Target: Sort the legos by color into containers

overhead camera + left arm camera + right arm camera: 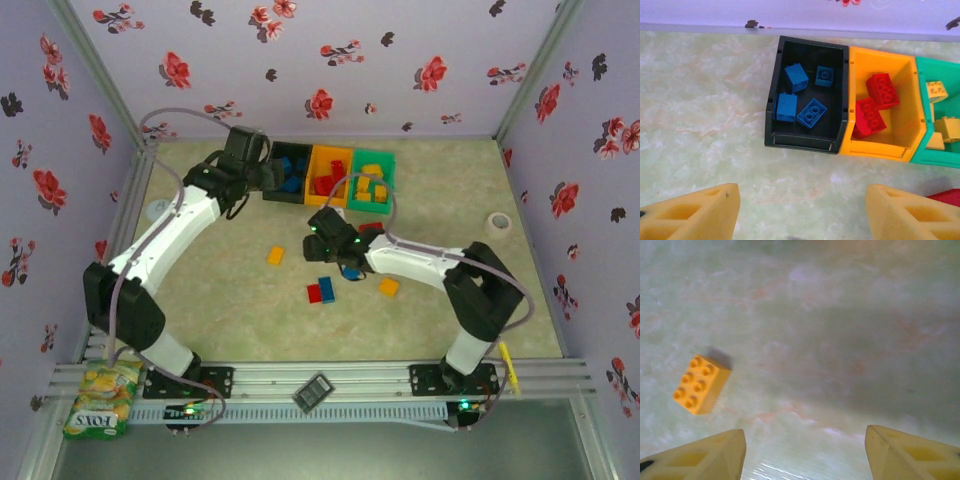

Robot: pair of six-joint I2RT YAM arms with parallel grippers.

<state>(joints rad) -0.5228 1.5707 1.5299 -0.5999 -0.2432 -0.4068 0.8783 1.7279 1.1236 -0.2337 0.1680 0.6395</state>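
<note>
Left gripper (800,215) and right gripper (805,455) stand half open, empty; centre the right over the orange brick (701,384) before closing.

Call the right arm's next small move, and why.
Probably shift the right end effector sideways until the yellow brick lines up between its open, empty fingers. In its wrist view the brick lies studs up on the table, off to the left of the gap. It likely belongs in the green bin.
</note>
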